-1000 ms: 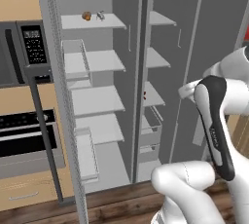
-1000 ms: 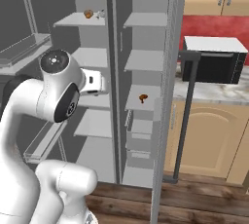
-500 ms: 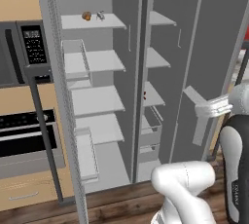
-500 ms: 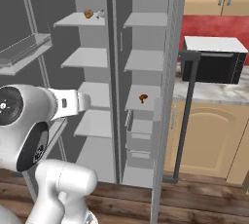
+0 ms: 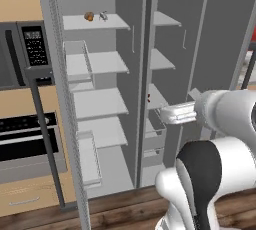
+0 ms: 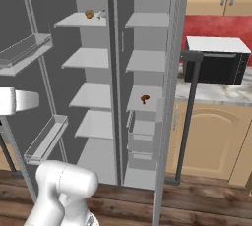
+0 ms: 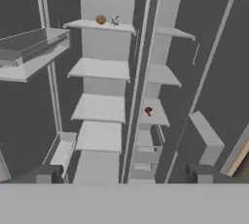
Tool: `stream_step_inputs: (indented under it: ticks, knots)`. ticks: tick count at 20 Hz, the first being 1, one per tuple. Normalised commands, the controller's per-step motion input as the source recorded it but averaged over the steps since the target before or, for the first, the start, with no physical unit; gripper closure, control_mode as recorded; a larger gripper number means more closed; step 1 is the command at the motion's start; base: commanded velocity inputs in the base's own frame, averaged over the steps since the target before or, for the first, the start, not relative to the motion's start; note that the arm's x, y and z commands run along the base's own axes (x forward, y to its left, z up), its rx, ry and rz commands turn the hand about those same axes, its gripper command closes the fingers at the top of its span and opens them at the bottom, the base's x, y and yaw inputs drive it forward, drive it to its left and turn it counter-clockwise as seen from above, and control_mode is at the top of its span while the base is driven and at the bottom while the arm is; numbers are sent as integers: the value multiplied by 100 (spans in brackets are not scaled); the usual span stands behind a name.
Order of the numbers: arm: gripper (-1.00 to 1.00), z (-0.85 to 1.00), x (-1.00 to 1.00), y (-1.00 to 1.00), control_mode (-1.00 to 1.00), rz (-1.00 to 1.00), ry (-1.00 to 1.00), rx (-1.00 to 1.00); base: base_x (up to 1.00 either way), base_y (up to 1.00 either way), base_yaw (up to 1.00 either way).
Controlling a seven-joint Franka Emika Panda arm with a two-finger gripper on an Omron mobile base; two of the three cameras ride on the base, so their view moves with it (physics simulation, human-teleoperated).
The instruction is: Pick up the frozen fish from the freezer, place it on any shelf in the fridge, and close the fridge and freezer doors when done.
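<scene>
Here, a tall grey side-by-side unit stands with both doors swung open. The fridge (image 6: 91, 97), the wider half, sits on the left with broad pale shelves; the freezer (image 6: 145, 87), the narrower half, sits on the right with short shelves above clear drawers. On the top fridge shelf (image 7: 99, 25) lie two small things just beside each other: a round orange-brown lump (image 7: 100, 20) and, to its right, a tiny slim silvery-grey piece, the frozen fish (image 7: 115, 21). On the third freezer shelf down rests a small reddish-brown item (image 7: 148, 111), too small to make out. The gripper (image 7: 124, 172) hangs well back from the shelves, pointing at the open unit, its two dark fingertips (image 7: 43, 173) spread wide apart with nothing between them. In the left base view the fridge door (image 5: 62, 99) shows its long bar handle (image 5: 47, 139), with a black oven (image 5: 20, 139) behind it. In the right base view a dark microwave (image 6: 215, 63) sits on a counter beyond the freezer door (image 6: 170, 97).
</scene>
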Motion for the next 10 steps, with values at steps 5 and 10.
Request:
stream_step_inputs:
  ticks: [5, 10]
  knots:
    - [-100, -49, 0, 100, -100, -31, -15, 13, 0, 0, 0]
    - [-100, -50, 0, 100, -100, -31, -16, 12, 0, 0, 0]
